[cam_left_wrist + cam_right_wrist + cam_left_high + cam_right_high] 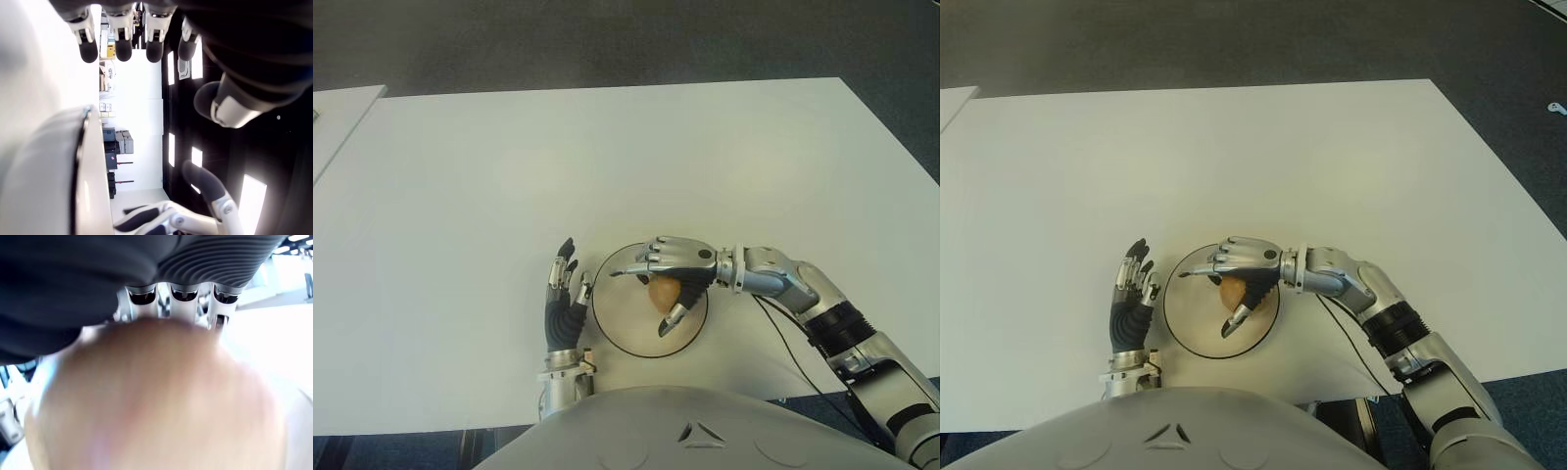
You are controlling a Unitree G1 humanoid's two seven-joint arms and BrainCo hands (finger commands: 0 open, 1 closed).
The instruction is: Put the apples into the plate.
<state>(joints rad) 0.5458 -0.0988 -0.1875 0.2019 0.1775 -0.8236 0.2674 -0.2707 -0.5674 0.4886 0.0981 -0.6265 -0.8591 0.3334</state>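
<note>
Apple (662, 293) sits in our right hand (671, 279), over the plate (625, 328). We see the fingers (646, 258) stretched out across its top and the thumb (674, 315) below, and the hand is opening around the fruit. From the right wrist view the apple (151, 396) fills nearly the whole picture, a tan blur pressed up against the palm, with three finger joints (183, 294) showing just above it. We cannot tell whether the apple touches the plate's surface or is held just clear of it.

Our plate is round and pale with a dark rim, and it lies on the white table (607, 166) near the edge closest to our body. Our right arm reaches in from the right side, its wrist just past the plate's rim.

Our left hand (564, 299) shows just beside the plate, on its left, palm turned toward it and fingers (566, 257) extended and slightly spread, holding nothing. In the left wrist view its fingertips (123, 49) are straight in a row, with the plate's rim (80, 142) close by.
</note>
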